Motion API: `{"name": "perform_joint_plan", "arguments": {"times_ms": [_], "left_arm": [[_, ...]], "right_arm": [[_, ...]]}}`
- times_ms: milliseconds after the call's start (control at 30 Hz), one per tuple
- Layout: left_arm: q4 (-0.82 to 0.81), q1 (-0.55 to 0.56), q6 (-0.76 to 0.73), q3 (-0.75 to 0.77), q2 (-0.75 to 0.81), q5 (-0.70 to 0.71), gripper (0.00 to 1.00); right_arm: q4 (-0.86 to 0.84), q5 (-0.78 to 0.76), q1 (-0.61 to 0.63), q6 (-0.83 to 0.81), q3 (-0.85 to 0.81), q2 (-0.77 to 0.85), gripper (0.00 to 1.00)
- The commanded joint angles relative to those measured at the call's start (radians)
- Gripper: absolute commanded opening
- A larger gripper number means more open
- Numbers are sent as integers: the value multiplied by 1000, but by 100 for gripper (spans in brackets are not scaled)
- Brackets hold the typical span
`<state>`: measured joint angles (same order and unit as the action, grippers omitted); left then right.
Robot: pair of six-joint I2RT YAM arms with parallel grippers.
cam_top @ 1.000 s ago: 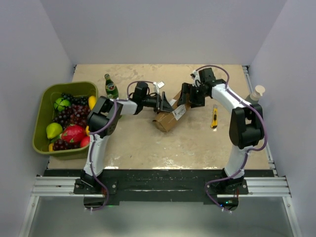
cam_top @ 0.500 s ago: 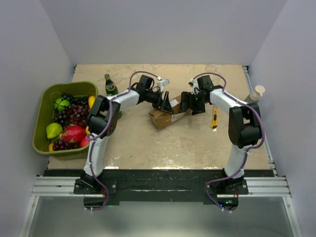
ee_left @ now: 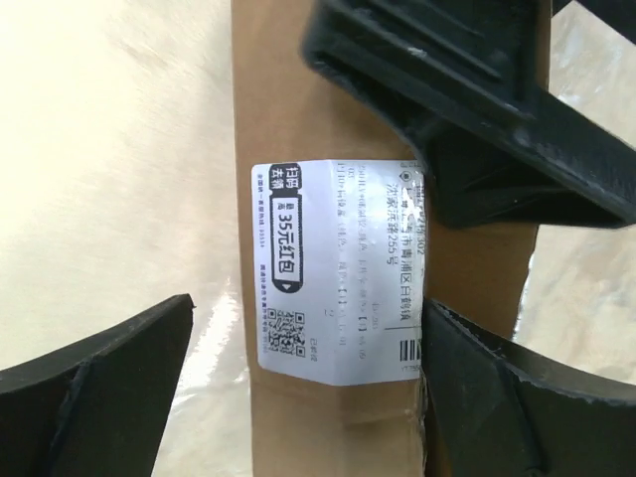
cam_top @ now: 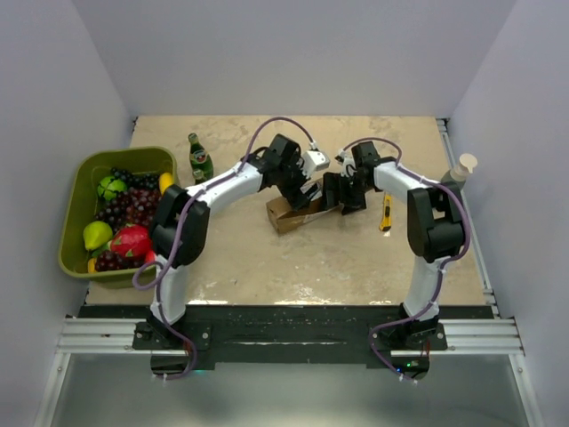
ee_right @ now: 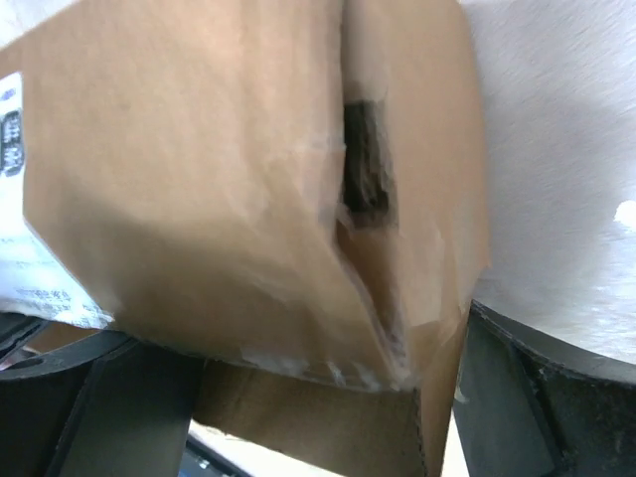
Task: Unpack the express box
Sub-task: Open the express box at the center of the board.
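Note:
The express box (cam_top: 284, 214), a brown carton, lies on the table at centre. In the left wrist view the express box (ee_left: 283, 99) shows its white shipping label (ee_left: 338, 268). My left gripper (cam_top: 305, 190) is open over the box's middle. It straddles the box (ee_left: 308, 308), its right finger touching the box edge and its left finger apart from it. My right gripper (cam_top: 332, 193) is open around the box's right end. In the right wrist view the box end (ee_right: 199, 149) sits between my right gripper's jaws (ee_right: 298, 343), and its taped flap seam gapes open with a dark slit.
A slim yellow utility knife (cam_top: 386, 212) lies right of the box. A green bottle (cam_top: 200, 158) stands at back left. A green basket (cam_top: 73, 194) of fruit sits at the left edge. A beige bottle (cam_top: 463, 167) stands at the right edge.
The box has gone from tilted up to lying low on the table. My left gripper has turned and is still over the box. My right gripper has moved down.

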<state>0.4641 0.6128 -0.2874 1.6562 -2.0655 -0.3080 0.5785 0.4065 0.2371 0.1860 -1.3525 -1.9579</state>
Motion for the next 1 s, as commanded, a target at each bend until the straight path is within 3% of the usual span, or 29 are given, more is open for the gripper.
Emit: {"name": "perform_joint_plan", "arguments": {"times_ms": [0, 100, 200, 267, 433, 567, 733, 967], "left_arm": [[-246, 34, -245, -102, 175, 277, 100], [-288, 39, -321, -194, 225, 207, 99], [-226, 42, -355, -196, 222, 147, 86], [-219, 44, -346, -199, 229, 96, 83], [-107, 45, -280, -122, 202, -76, 83], [-50, 53, -224, -141, 217, -124, 83], [-38, 65, -193, -148, 168, -16, 83], [-64, 68, -228, -127, 101, 61, 66]], "right_arm": [[89, -20, -9, 0, 0, -24, 89], [89, -2, -7, 27, -34, -39, 89], [89, 14, -9, 46, -63, -52, 89], [86, 20, -7, 55, -71, -58, 89], [70, 35, -9, 85, -66, -55, 90], [67, 38, -7, 86, -76, -64, 91], [67, 48, -9, 90, -89, -70, 91], [69, 69, -7, 107, -73, -59, 91]]}}
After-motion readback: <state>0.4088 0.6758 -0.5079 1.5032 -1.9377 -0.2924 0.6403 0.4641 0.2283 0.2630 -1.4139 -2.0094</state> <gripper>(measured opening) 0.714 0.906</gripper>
